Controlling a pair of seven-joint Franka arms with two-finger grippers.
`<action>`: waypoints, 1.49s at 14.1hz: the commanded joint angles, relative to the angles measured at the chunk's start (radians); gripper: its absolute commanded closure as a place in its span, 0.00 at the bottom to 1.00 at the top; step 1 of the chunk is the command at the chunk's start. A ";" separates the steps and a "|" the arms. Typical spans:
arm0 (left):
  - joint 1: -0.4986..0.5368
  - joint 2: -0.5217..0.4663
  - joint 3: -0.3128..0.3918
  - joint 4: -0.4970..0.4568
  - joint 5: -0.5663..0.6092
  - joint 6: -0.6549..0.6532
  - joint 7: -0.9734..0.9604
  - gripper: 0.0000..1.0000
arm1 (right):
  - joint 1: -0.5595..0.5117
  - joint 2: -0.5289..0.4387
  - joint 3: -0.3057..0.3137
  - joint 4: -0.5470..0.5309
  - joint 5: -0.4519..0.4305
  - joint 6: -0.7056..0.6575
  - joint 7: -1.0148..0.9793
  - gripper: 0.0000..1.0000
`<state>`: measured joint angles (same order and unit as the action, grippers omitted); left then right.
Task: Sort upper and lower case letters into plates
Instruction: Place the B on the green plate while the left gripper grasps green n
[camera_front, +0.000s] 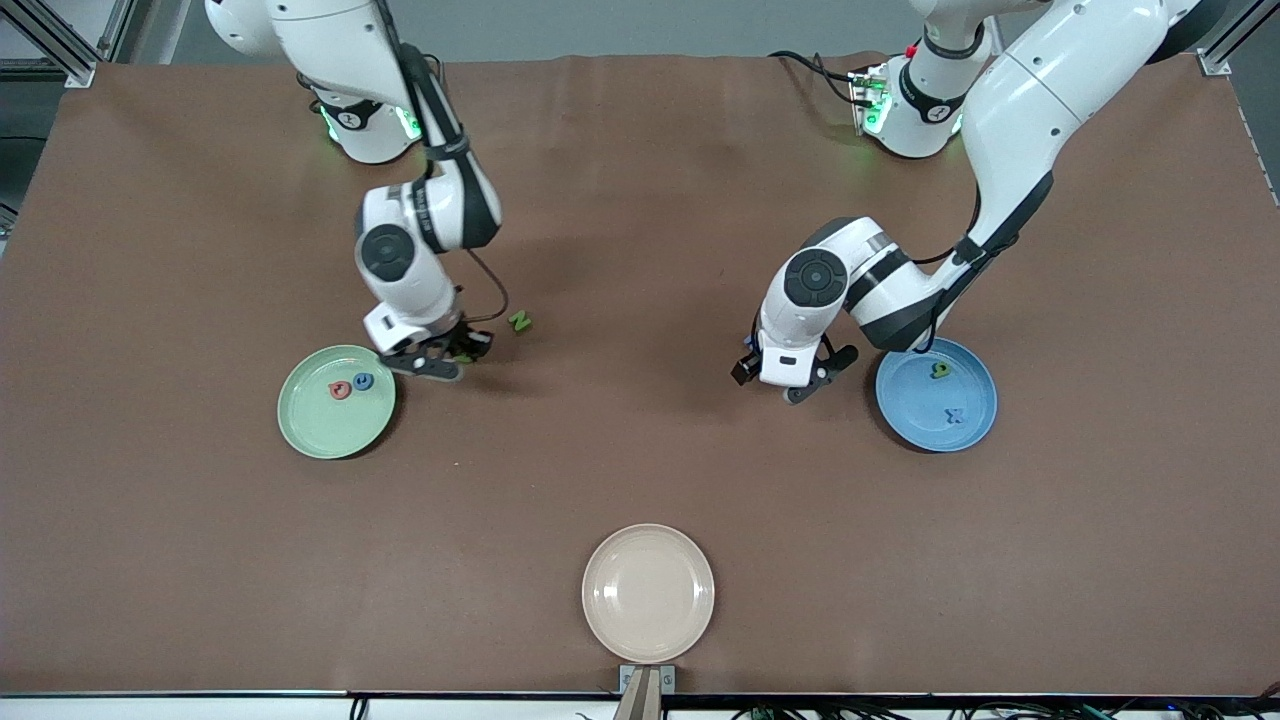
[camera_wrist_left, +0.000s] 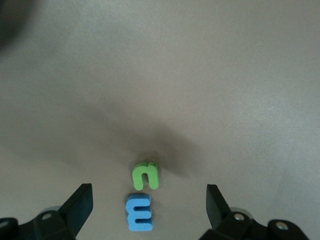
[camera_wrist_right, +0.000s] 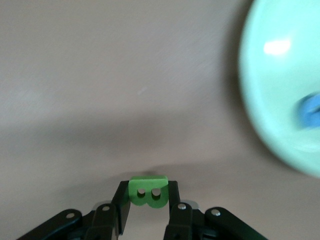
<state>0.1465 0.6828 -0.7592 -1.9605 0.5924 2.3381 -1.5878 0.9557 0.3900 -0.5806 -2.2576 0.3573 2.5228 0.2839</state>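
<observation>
My right gripper is shut on a green letter B, low over the table beside the mint green plate. In the front view that right gripper is at the rim of the mint plate, which holds a red letter and a blue letter. My left gripper is open, low over a green n and a blue m lying on the table. It hangs beside the blue plate, which holds a green letter and a blue letter.
A green N lies on the brown table next to the right gripper, toward the robots' bases. A cream-beige plate with nothing on it sits near the table edge closest to the front camera.
</observation>
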 joint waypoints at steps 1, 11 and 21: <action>-0.008 0.001 0.029 -0.017 0.026 0.055 -0.041 0.00 | -0.006 -0.042 -0.105 0.064 0.015 -0.154 -0.153 0.99; -0.038 0.017 0.054 -0.032 0.041 0.072 -0.069 0.42 | -0.156 0.127 -0.145 0.170 0.067 -0.067 -0.482 0.99; -0.031 0.009 0.054 -0.028 0.040 0.070 -0.070 0.84 | -0.204 0.175 -0.077 0.216 0.141 -0.094 -0.477 0.00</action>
<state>0.1147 0.7038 -0.7118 -1.9814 0.6066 2.4054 -1.6310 0.7701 0.5834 -0.6703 -2.0543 0.4754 2.4484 -0.1814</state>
